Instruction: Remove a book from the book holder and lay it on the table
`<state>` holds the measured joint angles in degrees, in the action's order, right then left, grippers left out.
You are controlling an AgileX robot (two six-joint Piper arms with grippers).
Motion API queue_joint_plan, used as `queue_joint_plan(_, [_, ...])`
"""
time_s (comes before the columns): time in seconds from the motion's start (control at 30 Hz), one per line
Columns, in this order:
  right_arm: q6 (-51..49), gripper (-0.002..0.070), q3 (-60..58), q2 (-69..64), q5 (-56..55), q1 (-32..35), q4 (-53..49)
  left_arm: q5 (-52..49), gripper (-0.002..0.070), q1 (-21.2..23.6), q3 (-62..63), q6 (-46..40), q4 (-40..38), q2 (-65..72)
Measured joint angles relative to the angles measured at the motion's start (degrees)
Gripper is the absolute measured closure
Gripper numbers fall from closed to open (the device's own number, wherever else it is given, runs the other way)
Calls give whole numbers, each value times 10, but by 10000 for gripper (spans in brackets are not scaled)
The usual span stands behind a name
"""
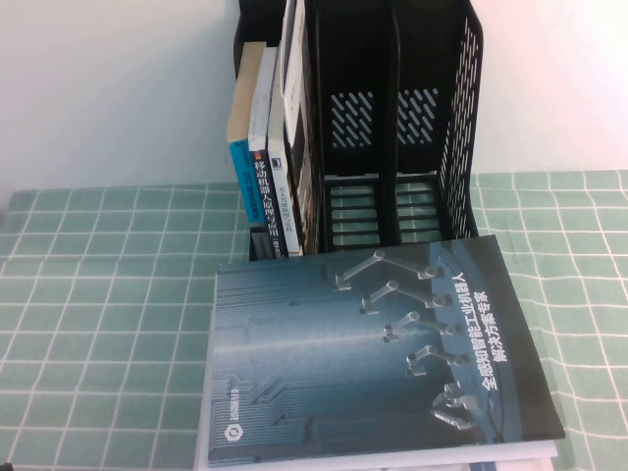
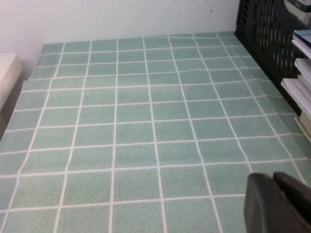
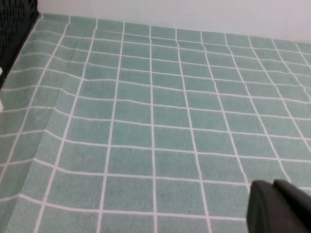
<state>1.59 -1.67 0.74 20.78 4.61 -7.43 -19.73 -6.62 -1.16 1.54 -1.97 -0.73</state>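
The book (image 1: 378, 353) lies flat, cover up, on other books directly in front of the book holder (image 1: 392, 118), with a white edge showing under its near side. Only the high view shows it whole; neither arm appears there. That view also shows the holder's two right-hand slots standing empty while its left part holds a row of upright books (image 1: 270, 157), at least four, their exact number hard to tell.

The left wrist view shows bare grid cloth, the holder's perforated wall and some book edges, with the left end effector (image 2: 279, 204) as a dark shape low over the cloth. The right wrist view shows the right end effector (image 3: 279, 208) likewise over open cloth. How wide either one stands, I cannot tell.
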Motion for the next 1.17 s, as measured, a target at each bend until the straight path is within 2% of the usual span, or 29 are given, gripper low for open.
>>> queue_joint_plan(1.17, [-1, 677, 0, 0, -1, -21, 16, 0, 678, 0, 0, -1, -1, 0])
